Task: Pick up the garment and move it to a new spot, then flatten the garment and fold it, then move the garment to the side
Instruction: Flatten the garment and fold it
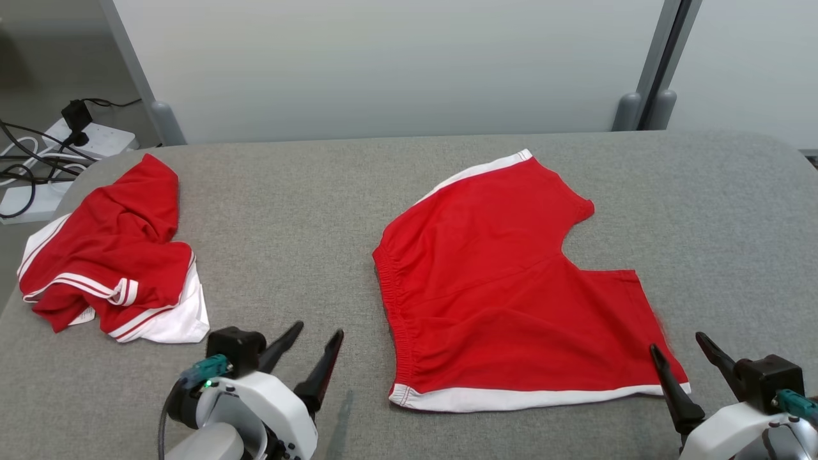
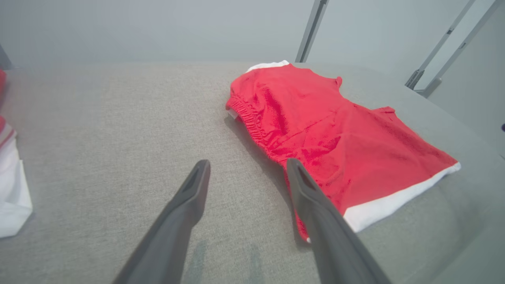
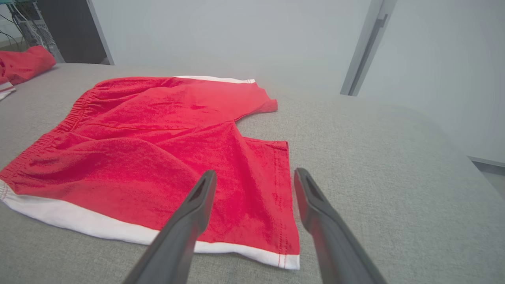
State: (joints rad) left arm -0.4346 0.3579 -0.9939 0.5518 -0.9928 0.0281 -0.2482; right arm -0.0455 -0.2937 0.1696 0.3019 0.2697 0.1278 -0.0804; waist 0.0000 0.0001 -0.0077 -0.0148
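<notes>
Item: red cotton shorts w/ white trim (image 1: 505, 281), flat on grey fabric worktop (image 1: 307, 211); we log left pincer (image 1: 318, 329), right pincer (image 1: 676, 342) wide open, empty; risk: single-layer pinch could rumple fold.

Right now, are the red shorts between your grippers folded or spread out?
Spread out flat: the red shorts lie open on the grey table, both legs and the waistband showing, no fold.
</notes>
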